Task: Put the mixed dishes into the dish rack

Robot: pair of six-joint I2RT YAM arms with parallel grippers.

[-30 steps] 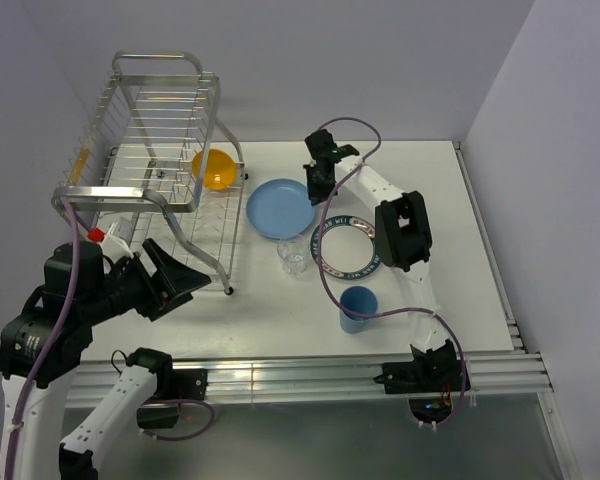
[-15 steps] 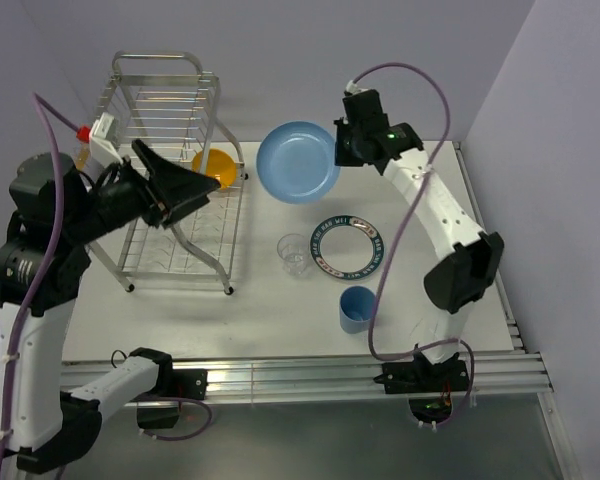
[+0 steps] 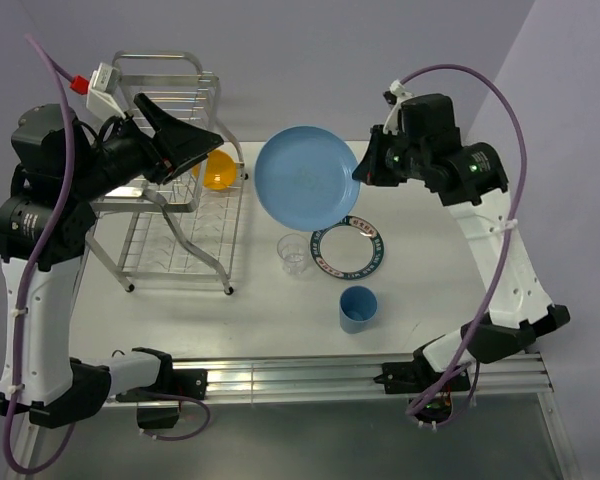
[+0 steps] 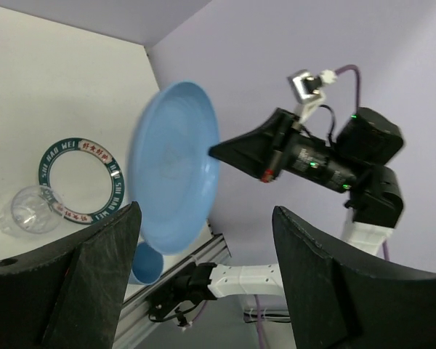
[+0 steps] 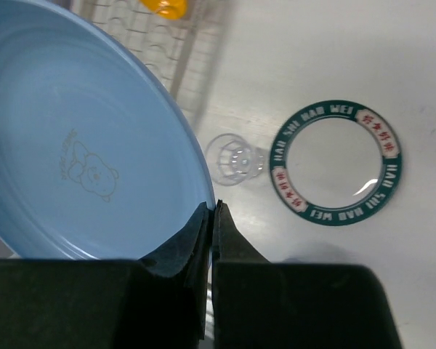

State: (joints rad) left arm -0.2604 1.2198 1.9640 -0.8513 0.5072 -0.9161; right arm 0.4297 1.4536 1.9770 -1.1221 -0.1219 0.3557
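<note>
My right gripper [image 3: 364,170] is shut on the rim of the light-blue plate [image 3: 303,178] and holds it high above the table, tilted; it also shows in the right wrist view [image 5: 80,160] and the left wrist view [image 4: 176,167]. My left gripper [image 3: 195,145] is open and empty, raised over the silver wire dish rack [image 3: 165,190]. The orange-yellow bowl [image 3: 215,170] sits in the rack's lower tier. On the table lie the white plate with teal lettered rim [image 3: 348,247], the clear glass [image 3: 293,255] and the blue cup [image 3: 358,308].
The rack stands at the table's far left, near the back wall. A metal rail [image 3: 280,375] runs along the near table edge, where both arm bases are bolted. The side wall closes the right.
My right arm has lifted the blue plate higher and swung outward to the right. My left arm has risen further and now hovers over the rack's top.
</note>
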